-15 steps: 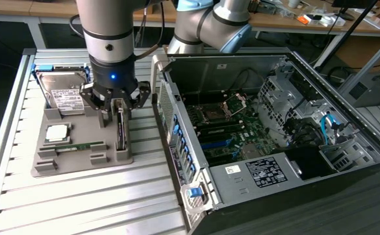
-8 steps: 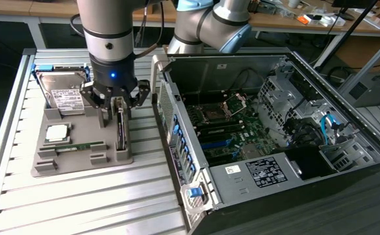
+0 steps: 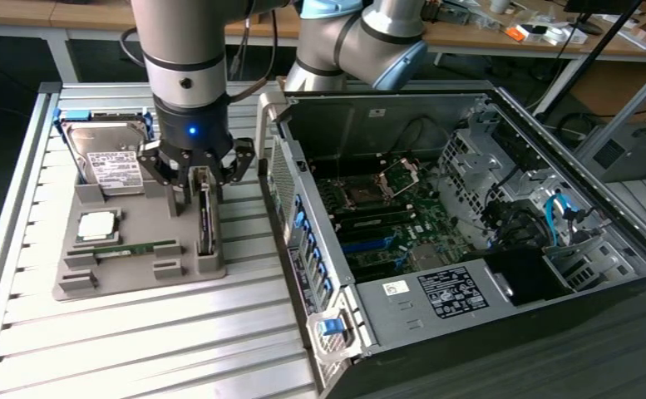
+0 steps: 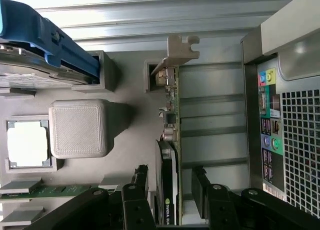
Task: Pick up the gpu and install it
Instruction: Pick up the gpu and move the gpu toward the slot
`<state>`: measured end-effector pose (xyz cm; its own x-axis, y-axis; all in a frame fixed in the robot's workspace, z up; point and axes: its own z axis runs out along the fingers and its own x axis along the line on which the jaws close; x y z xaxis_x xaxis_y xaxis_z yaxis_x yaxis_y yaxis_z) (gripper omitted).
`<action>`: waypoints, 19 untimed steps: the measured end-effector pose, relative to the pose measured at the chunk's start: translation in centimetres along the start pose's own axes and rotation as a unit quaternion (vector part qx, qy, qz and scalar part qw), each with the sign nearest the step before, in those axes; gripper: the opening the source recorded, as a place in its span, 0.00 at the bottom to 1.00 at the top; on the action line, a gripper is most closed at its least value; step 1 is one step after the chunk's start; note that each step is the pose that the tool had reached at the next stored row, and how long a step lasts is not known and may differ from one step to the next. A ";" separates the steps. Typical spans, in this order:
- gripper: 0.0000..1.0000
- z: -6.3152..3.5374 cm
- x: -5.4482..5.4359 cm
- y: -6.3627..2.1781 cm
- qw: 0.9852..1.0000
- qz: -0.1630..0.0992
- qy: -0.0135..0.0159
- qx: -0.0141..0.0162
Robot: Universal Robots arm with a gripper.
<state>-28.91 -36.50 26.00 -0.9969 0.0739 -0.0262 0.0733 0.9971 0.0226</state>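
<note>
The gpu [image 3: 204,220] stands on edge in a slot at the right side of the grey holder tray [image 3: 134,278]. It is a thin dark card, and its silver end bracket [image 4: 177,50] points away from the wrist. In the wrist view the gpu [image 4: 170,135] runs between the two black fingers [image 4: 141,187], with a small gap on each side. My gripper [image 3: 199,184] hangs straight down over the card's upper edge. The gripper [image 4: 170,187] is open and straddles the card without clamping it.
On the tray lie a silver hard drive [image 3: 112,162] in a blue caddy, a CPU [image 3: 97,223] and a green RAM stick [image 3: 129,248]. The open computer case [image 3: 467,216], motherboard exposed, lies on the exterior view's right; its rear port panel [image 4: 270,130] is close beside the gpu.
</note>
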 end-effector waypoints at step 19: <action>0.48 1.55 0.1 0.26 1.000 0.000 0.000 0.000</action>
<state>-28.91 -36.20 24.46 -0.9969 0.0738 -0.0260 0.0732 0.9971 0.0225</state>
